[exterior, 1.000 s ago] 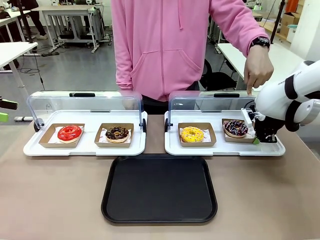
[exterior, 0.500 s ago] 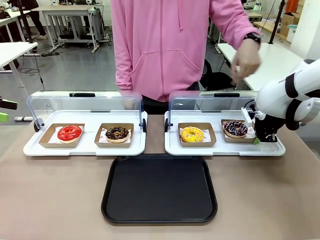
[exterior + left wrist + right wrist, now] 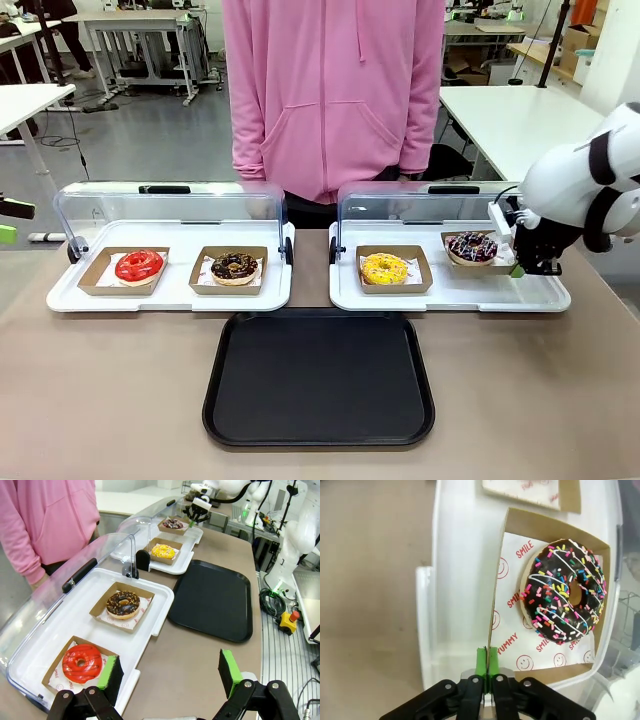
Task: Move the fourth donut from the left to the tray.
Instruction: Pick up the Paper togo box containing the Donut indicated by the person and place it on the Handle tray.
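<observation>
Glossy sprinkled ring donut (image 3: 545,595) — square cardboard holder (image 3: 555,528) between green pads (image 3: 480,662).

The right claw (image 3: 517,268), pinched on the side wall of the shallow square brown cardboard holder (image 3: 503,262), rose slightly and lifted the dark chocolate-glazed ring donut with white drizzle and coloured sprinkles (image 3: 472,246) beside it. The person's pink-sleeved arm (image 3: 428,90), whose hand had pointed just behind the claw, drew back to the body.

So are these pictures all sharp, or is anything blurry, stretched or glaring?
Front view: sharp and evenly lit, faint reflections on the clear dome lids. Left wrist view: wide-angle stretch, the left gripper looms large. Right wrist view: the fourth donut is crisp, sprinkles distinct.
</observation>
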